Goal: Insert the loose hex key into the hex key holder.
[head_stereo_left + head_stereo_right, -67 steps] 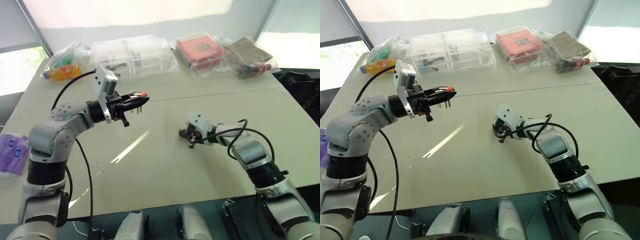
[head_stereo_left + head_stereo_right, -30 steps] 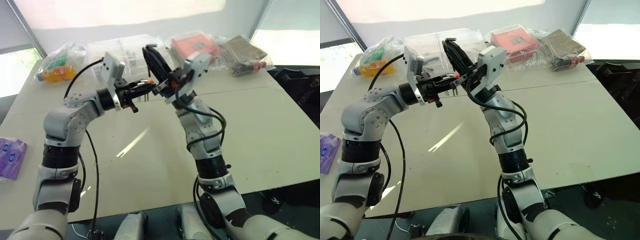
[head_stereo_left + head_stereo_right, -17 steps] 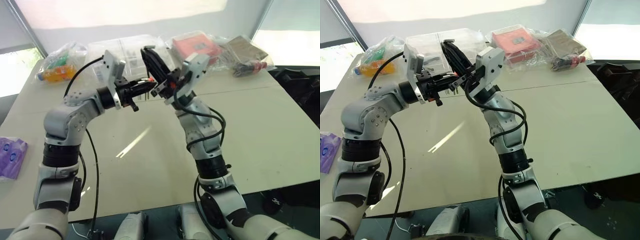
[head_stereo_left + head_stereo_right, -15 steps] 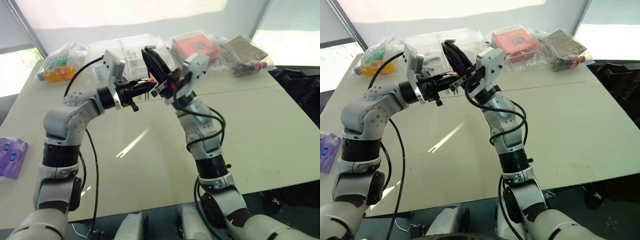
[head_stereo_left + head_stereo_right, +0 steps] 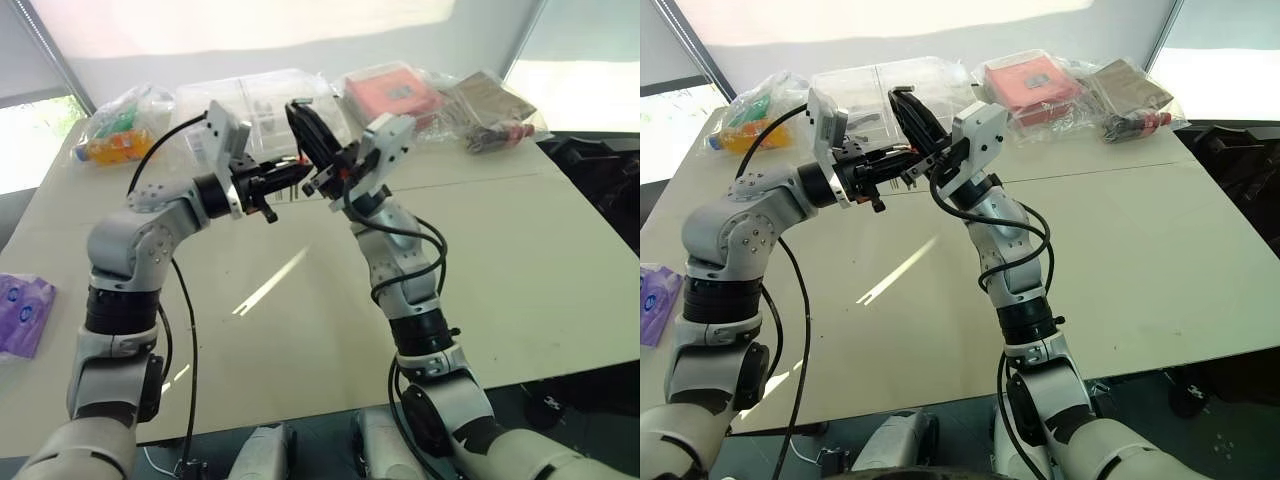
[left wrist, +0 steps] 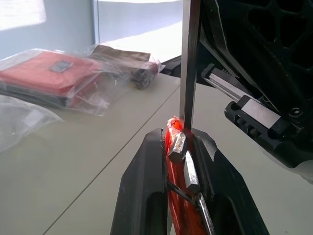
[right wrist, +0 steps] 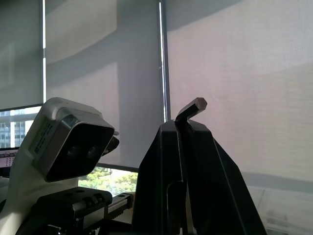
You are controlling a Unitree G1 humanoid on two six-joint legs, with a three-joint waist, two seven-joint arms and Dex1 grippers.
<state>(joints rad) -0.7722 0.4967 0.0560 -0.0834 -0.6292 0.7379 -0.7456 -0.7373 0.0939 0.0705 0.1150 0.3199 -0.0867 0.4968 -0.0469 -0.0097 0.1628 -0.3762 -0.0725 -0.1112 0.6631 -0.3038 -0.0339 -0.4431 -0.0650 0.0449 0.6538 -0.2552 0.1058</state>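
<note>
Above table (image 5: 500,260): loose hex key (image 6: 189,63) touching hex key holder (image 6: 177,161).

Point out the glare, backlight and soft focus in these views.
Eye views: sun streak on the table. Right wrist view: right gripper and loose hex key silhouetted against bright blinds. Left wrist view: hex key holder sharp, bagged red box soft.
</note>
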